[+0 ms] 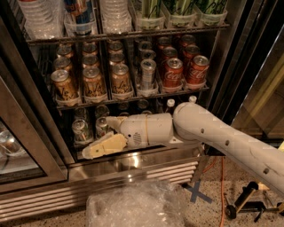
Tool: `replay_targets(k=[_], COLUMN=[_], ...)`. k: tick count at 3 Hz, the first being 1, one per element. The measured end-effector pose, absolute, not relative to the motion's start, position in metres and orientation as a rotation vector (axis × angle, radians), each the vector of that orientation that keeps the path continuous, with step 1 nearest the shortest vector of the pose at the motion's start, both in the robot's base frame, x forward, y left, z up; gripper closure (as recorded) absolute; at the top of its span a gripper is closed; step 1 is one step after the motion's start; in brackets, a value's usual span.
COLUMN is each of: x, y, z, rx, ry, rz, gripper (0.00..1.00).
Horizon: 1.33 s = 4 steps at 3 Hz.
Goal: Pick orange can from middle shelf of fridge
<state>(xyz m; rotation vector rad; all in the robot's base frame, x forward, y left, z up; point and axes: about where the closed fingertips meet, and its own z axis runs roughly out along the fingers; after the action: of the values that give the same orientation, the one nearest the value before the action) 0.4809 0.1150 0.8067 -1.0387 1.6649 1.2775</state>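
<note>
- Where the speckled floor comes nearest the camera, a crumpled clear plastic bag [128, 206] lies, with a blue tape cross [198, 193] on the floor to its right.
- Just behind the bag runs the slatted steel grille [66, 197] at the foot of the fridge [42, 146].
- The white arm [226, 139] reaches in from the lower right, crossing the open front of the fridge above the grille.
- The gripper [96, 136] sits at the level of the lower shelf, left of centre and below the middle shelf [133, 98].
- Its jaws stand apart, the cream lower finger angled down to the left and the white upper finger higher.
- A silver-topped can on the lower shelf [82, 131] stands just to the left of the gripper. Whether a finger touches any can there cannot be told.
- White bottle caps [171, 103] show on the lower shelf, just above the arm.
- The orange cans [94, 84] stand upright on the left part of the middle shelf, three across at the front rail with more rows behind. They are above the gripper and apart from it.
- To their right on the same shelf stands a slim silver can [147, 73], then the red Coca-Cola cans [173, 73].
- Farther up, the top shelf holds clear water bottles [114, 15] and green-filled containers [179, 11].
</note>
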Motion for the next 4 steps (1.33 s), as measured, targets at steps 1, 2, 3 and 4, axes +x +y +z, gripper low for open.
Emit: replay_targets(k=[1,2,3,4], x=[0.481,0.486,0.489,0.493], y=[0.115,0.095,0.081,0.061], z=[0.807,0.806,0.806,0.806], rx=[-1.039,-0.980,-0.940,-0.888], ry=[1.665,1.687,1.701,1.721], rz=[1.277,1.231,1.198,1.148], gripper=[0.00,0.00,0.00,0.00])
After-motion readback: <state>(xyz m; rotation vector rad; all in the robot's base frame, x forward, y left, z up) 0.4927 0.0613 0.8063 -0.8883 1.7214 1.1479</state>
